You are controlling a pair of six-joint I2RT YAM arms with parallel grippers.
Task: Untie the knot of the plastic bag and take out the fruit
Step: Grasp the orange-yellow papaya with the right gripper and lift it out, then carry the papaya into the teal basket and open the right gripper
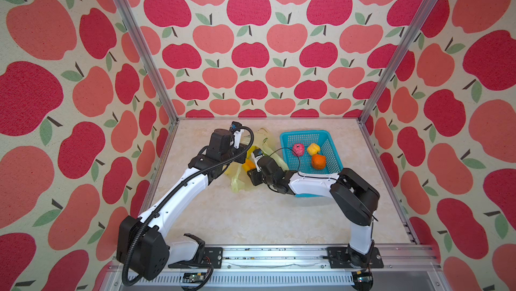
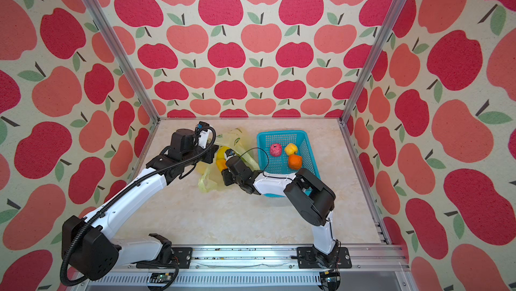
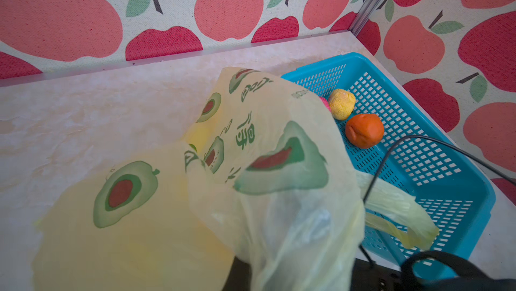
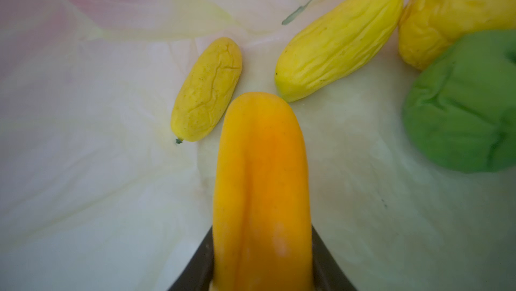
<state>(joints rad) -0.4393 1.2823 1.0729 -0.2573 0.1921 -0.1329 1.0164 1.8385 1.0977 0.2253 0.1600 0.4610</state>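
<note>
The right hand (image 4: 261, 235) is inside the bag (image 3: 265, 125). Its jaws are partly closed and press on both sides of a long yellow-orange fruit (image 4: 259, 178), gripping it by one end. Beyond that fruit, a small yellow fruit (image 4: 206, 91), a pale yellow fruit (image 4: 337, 41) and a green fruit (image 4: 460, 102) lie on the bag's film.

The left hand (image 1: 243, 157) is fully closed. The film bunches at it and rises over it, so it has the bag's edge pinched and lifted.

The bag lies on the worktop (image 1: 265, 219), just left of the basket (image 1: 307, 133). One loop (image 3: 396, 205) is draped at the basket's edge, and the other loop (image 1: 236, 182) lies flat on the worktop. The basket holds a pink fruit (image 1: 298, 149), a yellow fruit (image 1: 313, 148) and an orange fruit (image 1: 318, 161).
</note>
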